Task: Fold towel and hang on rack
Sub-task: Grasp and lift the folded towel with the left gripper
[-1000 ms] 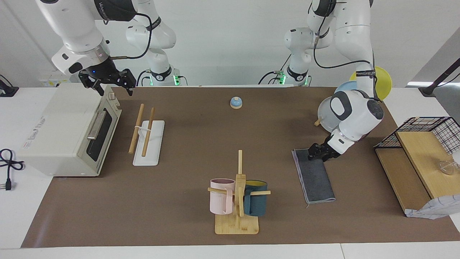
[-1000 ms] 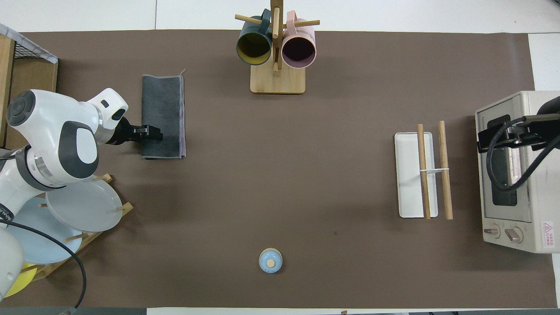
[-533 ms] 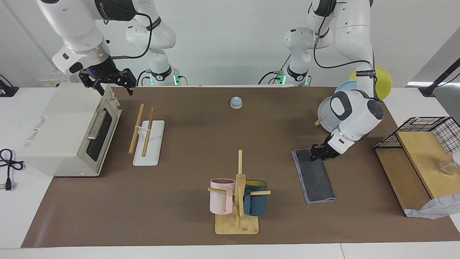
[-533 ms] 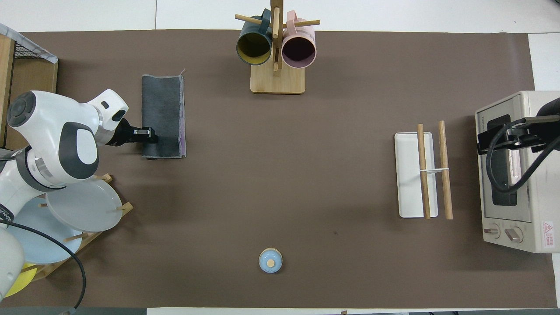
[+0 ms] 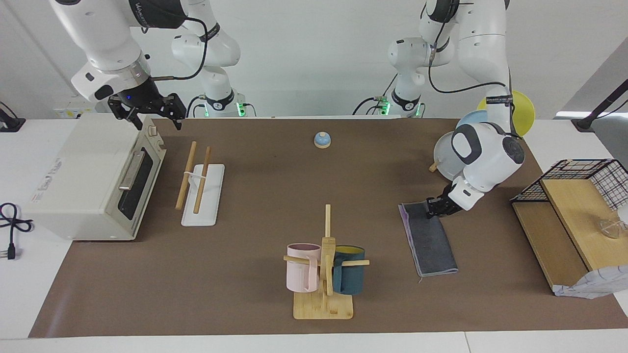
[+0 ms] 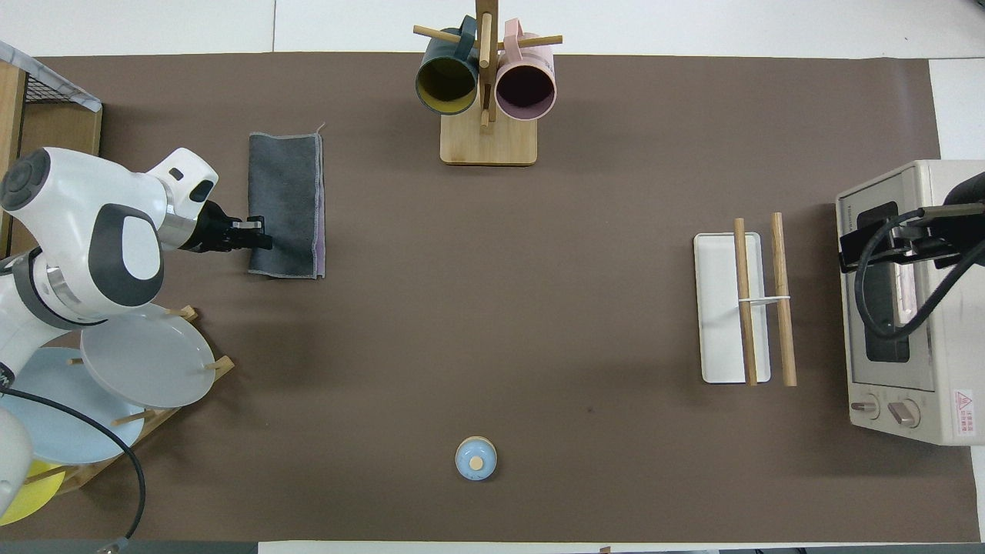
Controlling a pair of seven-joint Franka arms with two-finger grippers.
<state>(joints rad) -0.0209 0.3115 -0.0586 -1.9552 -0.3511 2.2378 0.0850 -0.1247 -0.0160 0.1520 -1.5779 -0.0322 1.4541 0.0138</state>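
Note:
The grey towel (image 5: 431,242) lies folded into a long strip on the brown mat, toward the left arm's end; it also shows in the overhead view (image 6: 286,200). My left gripper (image 5: 434,210) is low at the strip's end nearest the robots, at the corner on the left arm's side (image 6: 258,235). The rack (image 5: 198,186), two light wooden rods slanting up from a white base, stands toward the right arm's end (image 6: 742,308). My right gripper (image 5: 156,120) waits open and empty in the air over the toaster oven (image 5: 93,176).
A wooden mug tree (image 5: 326,264) with a pink and a dark blue mug stands farthest from the robots. A blue bell (image 5: 322,139) sits near the robots. A plate stand with plates (image 6: 138,369) is beside the left arm. A wooden shelf with a wire basket (image 5: 574,206) is at that end.
My left gripper has closed on the towel at its edge, toward the left arm's end. The towel's nearest end shifted slightly. The right arm has hardly moved.

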